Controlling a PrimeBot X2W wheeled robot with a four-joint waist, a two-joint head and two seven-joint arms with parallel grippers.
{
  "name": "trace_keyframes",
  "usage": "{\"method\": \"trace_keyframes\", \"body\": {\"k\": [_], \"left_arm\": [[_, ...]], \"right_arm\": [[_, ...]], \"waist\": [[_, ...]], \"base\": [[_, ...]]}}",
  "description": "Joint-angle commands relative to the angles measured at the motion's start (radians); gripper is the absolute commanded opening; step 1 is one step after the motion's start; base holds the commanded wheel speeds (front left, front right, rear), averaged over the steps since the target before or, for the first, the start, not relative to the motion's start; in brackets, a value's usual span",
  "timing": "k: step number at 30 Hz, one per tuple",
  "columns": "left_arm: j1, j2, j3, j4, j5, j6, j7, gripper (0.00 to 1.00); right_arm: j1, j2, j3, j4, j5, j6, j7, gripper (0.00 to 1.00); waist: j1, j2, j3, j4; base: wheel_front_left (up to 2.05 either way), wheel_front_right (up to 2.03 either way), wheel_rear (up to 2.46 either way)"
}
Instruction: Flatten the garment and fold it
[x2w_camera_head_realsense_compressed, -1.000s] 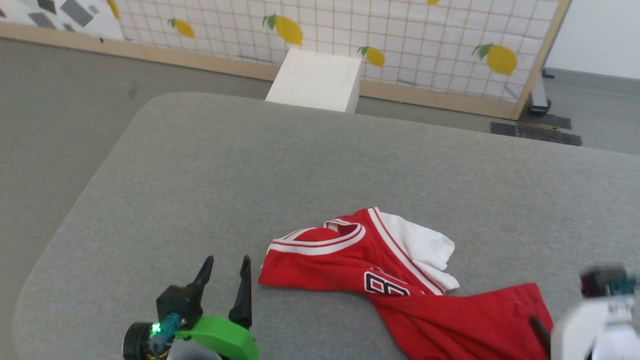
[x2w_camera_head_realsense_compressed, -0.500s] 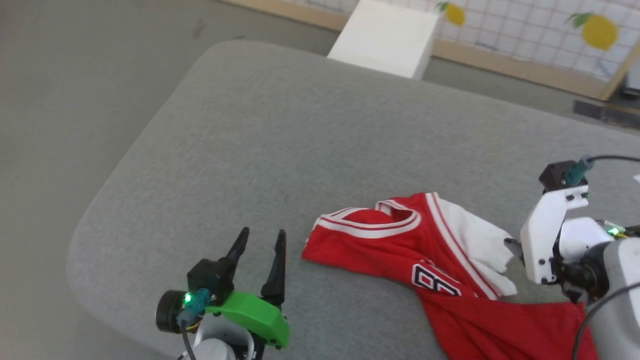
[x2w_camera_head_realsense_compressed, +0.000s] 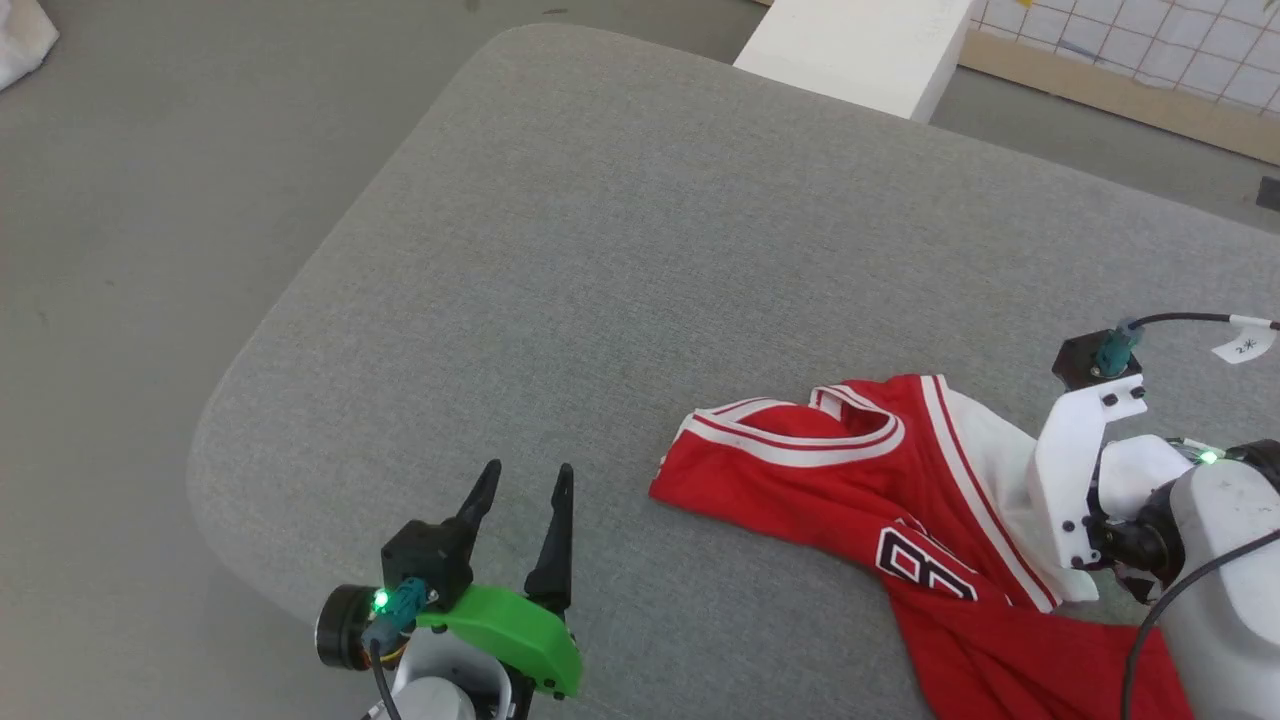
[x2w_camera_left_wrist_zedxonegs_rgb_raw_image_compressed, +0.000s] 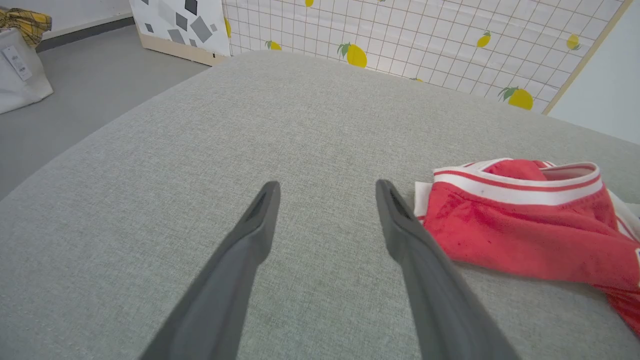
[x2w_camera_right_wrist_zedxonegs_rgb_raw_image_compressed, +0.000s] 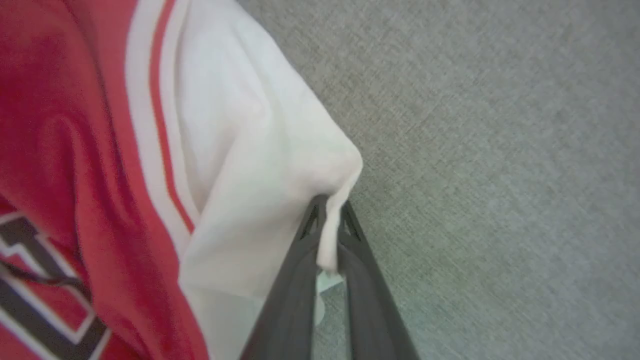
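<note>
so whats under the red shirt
The garment lies crumpled on the grey cushion, which shows around it. Whatever is beneath its folds is covered. The right gripper is shut on its white sleeve.

On the cushion (x2w_camera_head_realsense_compressed: 600, 250), the garment (x2w_camera_head_realsense_compressed: 800, 490) lies right of the left end effector (x2w_camera_head_realsense_compressed: 528, 468).

Your head view looks down from above and behind the left gripper (x2w_camera_head_realsense_compressed: 529, 468), over the bench (x2w_camera_head_realsense_compressed: 600, 250). Your left wrist view skims low along that gripper. Your right wrist view sits close above the right gripper (x2w_camera_right_wrist_zedxonegs_rgb_raw_image_compressed: 330, 210). All three share the garment (x2w_camera_head_realsense_compressed: 790, 490).
</note>
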Motion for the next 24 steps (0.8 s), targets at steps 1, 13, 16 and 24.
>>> {"method": "trace_keyframes", "body": {"k": [1,13,16,24], "left_arm": [[-0.016,0.000,0.003,0.003,0.001,-0.002,-0.008,1.00],[0.004,0.026,0.021,0.010,-0.008,-0.001,-0.017,1.00],[0.006,0.030,0.023,0.008,-0.009,-0.001,-0.019,1.00],[-0.020,0.025,0.023,0.013,-0.012,-0.007,-0.022,1.00]], "right_arm": [[0.026,0.004,0.005,0.046,0.003,-0.001,-0.020,0.00],[0.044,-0.126,-0.132,0.042,0.015,-0.001,-0.196,0.00],[0.079,-0.165,-0.179,0.012,0.024,-0.001,-0.198,0.00],[0.172,-0.209,-0.352,-0.017,-0.026,-0.001,-0.219,0.00]], "waist": [[0.0000,0.0000,-0.013,-0.022],[0.0000,0.0000,-0.074,-0.186],[0.0000,0.0000,-0.075,-0.228],[0.0000,0.0000,-0.049,-0.306]], "base": [[0.00,0.00,0.00],[0.00,0.00,0.00],[0.00,0.00,0.00],[0.00,0.00,0.00]]}}
